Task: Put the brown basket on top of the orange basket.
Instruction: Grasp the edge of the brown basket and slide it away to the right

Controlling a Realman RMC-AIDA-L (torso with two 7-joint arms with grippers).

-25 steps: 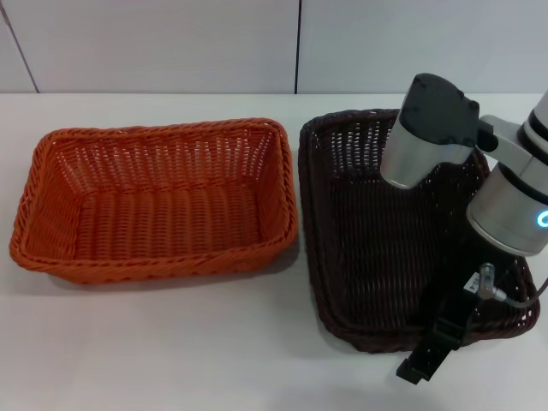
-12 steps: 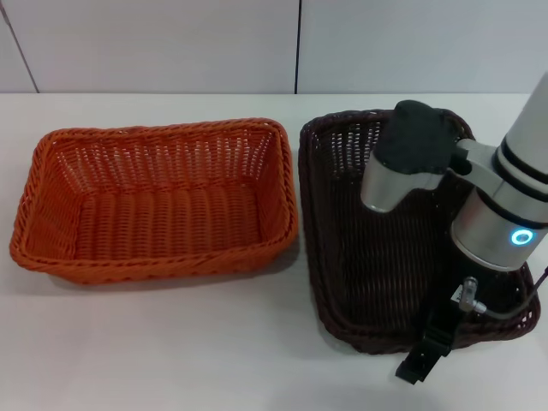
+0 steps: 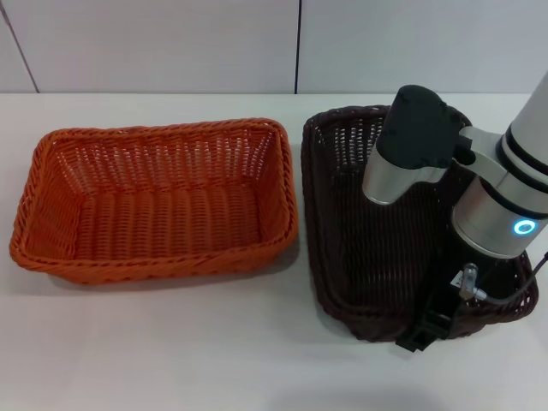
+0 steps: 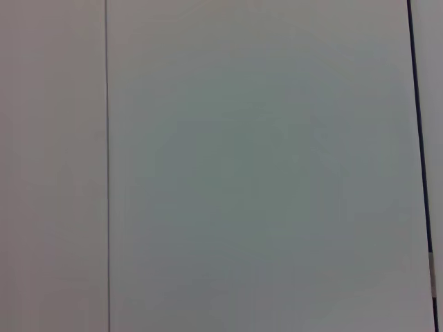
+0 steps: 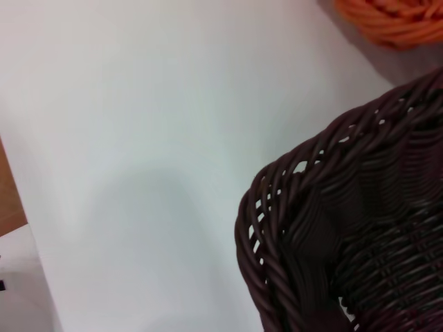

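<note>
The orange basket (image 3: pixel 163 205) stands on the white table at the left; a bit of its rim shows in the right wrist view (image 5: pixel 394 21). The brown basket (image 3: pixel 360 214) lies right beside it, not touching. My right arm reaches over the brown basket. My right gripper (image 3: pixel 425 325) sits on the near rim at the basket's right front, one dark finger outside the wall, closing on that rim. The right wrist view shows a corner of the brown basket (image 5: pixel 346 228) close up over the table. My left gripper is out of view.
The white table (image 3: pixel 171 342) spreads in front of both baskets. A pale panelled wall (image 3: pixel 171 43) runs along the back. The left wrist view shows only a plain grey panel (image 4: pixel 263 173).
My right gripper has drawn in from beyond the near rim onto it. The brown basket's near edge has shifted slightly back and right. The orange basket has not moved.
</note>
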